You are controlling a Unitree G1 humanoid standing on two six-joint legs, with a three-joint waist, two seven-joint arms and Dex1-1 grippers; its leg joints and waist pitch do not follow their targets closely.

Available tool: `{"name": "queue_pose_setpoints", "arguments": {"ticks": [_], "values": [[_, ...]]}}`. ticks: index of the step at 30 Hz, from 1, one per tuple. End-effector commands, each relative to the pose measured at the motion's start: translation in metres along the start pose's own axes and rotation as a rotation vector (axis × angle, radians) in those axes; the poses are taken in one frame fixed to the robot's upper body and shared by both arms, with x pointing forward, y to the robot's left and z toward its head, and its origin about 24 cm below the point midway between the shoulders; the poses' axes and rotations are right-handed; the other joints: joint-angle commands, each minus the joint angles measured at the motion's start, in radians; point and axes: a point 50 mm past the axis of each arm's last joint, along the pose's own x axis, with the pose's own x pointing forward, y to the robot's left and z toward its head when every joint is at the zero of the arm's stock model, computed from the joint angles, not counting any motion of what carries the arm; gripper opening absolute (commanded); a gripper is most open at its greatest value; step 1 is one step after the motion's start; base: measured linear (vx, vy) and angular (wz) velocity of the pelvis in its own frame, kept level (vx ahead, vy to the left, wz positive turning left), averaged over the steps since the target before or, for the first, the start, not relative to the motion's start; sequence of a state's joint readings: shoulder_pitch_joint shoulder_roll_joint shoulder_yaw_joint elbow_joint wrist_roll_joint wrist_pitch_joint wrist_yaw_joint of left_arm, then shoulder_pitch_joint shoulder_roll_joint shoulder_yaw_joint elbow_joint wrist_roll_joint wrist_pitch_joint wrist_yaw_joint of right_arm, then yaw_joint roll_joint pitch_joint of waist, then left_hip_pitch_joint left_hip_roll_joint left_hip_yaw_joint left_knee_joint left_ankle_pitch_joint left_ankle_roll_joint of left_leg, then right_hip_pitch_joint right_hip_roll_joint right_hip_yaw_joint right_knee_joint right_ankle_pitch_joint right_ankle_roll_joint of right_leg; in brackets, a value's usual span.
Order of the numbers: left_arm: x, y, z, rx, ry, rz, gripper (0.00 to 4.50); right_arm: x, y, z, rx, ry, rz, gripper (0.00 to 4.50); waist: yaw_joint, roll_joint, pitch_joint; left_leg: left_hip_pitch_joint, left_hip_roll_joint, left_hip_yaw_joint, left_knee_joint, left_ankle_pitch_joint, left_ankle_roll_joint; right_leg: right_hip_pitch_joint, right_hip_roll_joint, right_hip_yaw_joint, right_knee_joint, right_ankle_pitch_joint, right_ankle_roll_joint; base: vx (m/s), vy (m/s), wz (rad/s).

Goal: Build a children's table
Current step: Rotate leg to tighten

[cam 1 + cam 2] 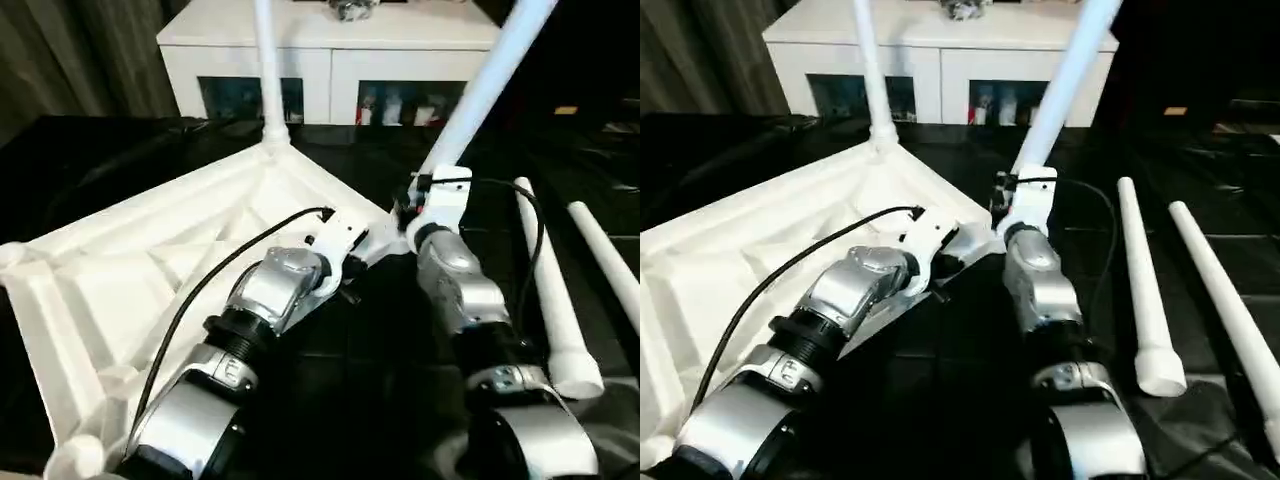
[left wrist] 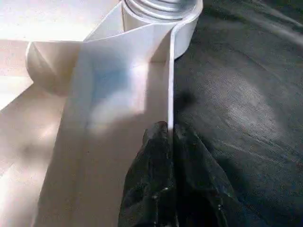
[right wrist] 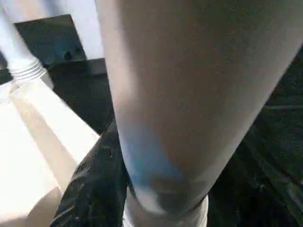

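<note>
White plastic square tabletop point(image 1: 150, 290) lies underside up, ribs showing, on black-covered work table point(image 1: 90, 150), toward its L side. One white tapered tube leg point(image 1: 268, 60) stands seated in far corner socket. 2nd leg point(image 1: 480, 95) leans in R-hand corner socket, long axis tilted up and to R. R gripper point(image 1: 425, 195) clamps that leg near its base. L gripper point(image 2: 170, 137) pinches tabletop rim beside same socket, fingers closed on edge. Two spare legs point(image 1: 550, 290) lie near work table's R edge. Next move likely: straighten and seat leg.
</note>
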State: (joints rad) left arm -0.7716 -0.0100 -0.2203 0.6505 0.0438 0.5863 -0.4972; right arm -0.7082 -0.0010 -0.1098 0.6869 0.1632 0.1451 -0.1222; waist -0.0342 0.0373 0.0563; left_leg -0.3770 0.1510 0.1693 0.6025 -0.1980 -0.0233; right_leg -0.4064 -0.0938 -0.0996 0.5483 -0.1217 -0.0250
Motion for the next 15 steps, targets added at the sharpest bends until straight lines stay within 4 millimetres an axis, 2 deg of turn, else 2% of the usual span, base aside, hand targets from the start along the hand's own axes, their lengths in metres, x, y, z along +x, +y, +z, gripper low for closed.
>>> {"name": "queue_pose_setpoints", "arguments": {"ticks": [1,2,4,8,11,13,14,15], "values": [[-0.015,0.013,0.034,0.035,-0.127,0.079,0.00,-0.007,-0.005,-0.048,-0.017,0.212,-0.031,1.86,0.015,-0.001,-0.084,0.000,0.063,-0.024,-0.068,-0.118,0.130,0.063,-0.071,0.042,-0.033,-0.132,-0.262,0.000,0.000,0.00],[-0.015,0.012,0.034,0.038,-0.122,0.076,0.00,-0.006,-0.004,-0.048,-0.029,0.212,-0.033,1.86,0.017,-0.002,-0.085,0.001,0.064,-0.022,-0.066,-0.106,0.139,0.063,-0.070,0.042,-0.031,-0.119,-0.267,0.000,0.000,0.00],[-0.015,0.011,0.033,0.043,-0.119,0.067,0.00,-0.004,-0.003,-0.048,-0.042,0.213,-0.031,1.86,0.018,-0.003,-0.084,0.002,0.064,-0.019,-0.065,-0.119,0.136,0.061,-0.070,0.042,-0.033,-0.139,-0.269,0.000,0.000,0.00],[-0.016,0.008,0.034,0.065,-0.125,0.040,0.00,-0.002,-0.003,-0.047,-0.069,0.209,-0.022,1.86,0.021,-0.006,-0.078,0.001,0.063,-0.017,-0.067,-0.185,0.106,0.057,-0.067,0.041,-0.042,-0.246,-0.244,0.000,0.000,0.00],[-0.018,0.005,0.033,0.118,-0.135,-0.017,0.00,0.000,-0.002,-0.041,-0.116,0.190,0.032,1.86,0.022,-0.005,-0.076,0.001,0.066,-0.020,-0.072,-0.215,0.086,0.056,-0.067,0.041,-0.045,-0.293,-0.223,0.000,0.000,0.00],[-0.025,0.003,0.023,0.248,-0.106,-0.124,0.00,0.000,-0.001,-0.027,-0.156,0.152,0.151,1.86,0.026,-0.004,-0.076,0.008,0.066,-0.019,-0.072,-0.227,0.083,0.051,-0.065,0.041,-0.050,-0.298,-0.220,0.000,0.000,0.00],[-0.032,0.004,0.013,0.329,-0.072,-0.185,0.00,-0.002,-0.001,-0.022,-0.188,0.158,0.255,1.86,0.024,-0.002,-0.077,0.001,0.071,-0.021,-0.073,-0.212,0.089,0.055,-0.066,0.045,-0.039,-0.260,-0.226,0.000,0.000,0.00],[-0.035,0.004,0.011,0.368,-0.067,-0.212,0.00,-0.004,-0.002,-0.021,-0.200,0.159,0.289,1.86,0.029,0.004,-0.076,0.004,0.072,-0.024,-0.075,-0.211,0.091,0.056,-0.063,0.042,-0.038,-0.249,-0.227,0.000,0.000,0.00]]}}
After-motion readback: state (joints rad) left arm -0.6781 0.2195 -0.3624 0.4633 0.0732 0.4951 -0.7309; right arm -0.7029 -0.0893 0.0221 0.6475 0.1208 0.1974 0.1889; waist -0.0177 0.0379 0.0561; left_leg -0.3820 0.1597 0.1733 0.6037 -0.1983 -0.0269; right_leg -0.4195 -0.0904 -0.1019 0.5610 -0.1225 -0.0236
